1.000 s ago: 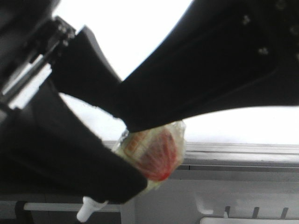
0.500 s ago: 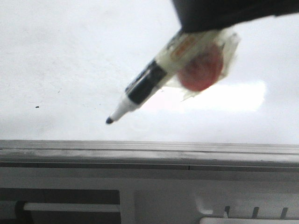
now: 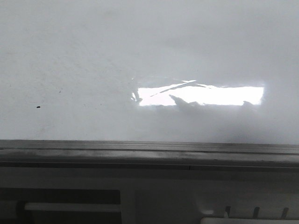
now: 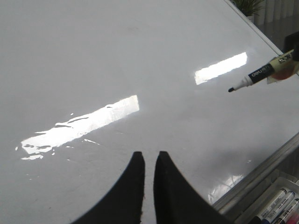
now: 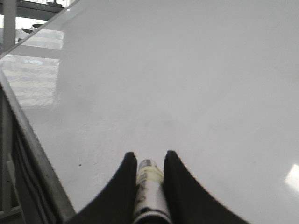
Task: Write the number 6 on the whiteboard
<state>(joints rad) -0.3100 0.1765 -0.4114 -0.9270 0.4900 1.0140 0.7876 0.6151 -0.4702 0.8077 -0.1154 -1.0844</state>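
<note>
The whiteboard (image 3: 93, 56) fills the front view, glossy white with a bright rectangular reflection (image 3: 201, 95). The number 6 is out of view. Neither gripper shows in the front view. My right gripper (image 5: 148, 156) is shut on a taped white marker (image 5: 149, 186) above the board (image 5: 187, 70). In the left wrist view this marker (image 4: 261, 73) hangs in the air, and its black tip (image 4: 230, 89) is off the board (image 4: 117, 56). My left gripper (image 4: 148, 156) hovers over the board, shut, with nothing between its fingers.
A grey metal edge rail (image 3: 149, 151) runs along the board's near side. A tiny black speck (image 3: 37, 107) sits on the board at the left. A tray of spare markers (image 4: 275, 210) lies past the rail (image 4: 261, 172).
One second ago both arms blocked the front view. Half a second ago only the marker and the end of my right gripper hung there at the upper middle. Now the marker and the arms have left that view.
</note>
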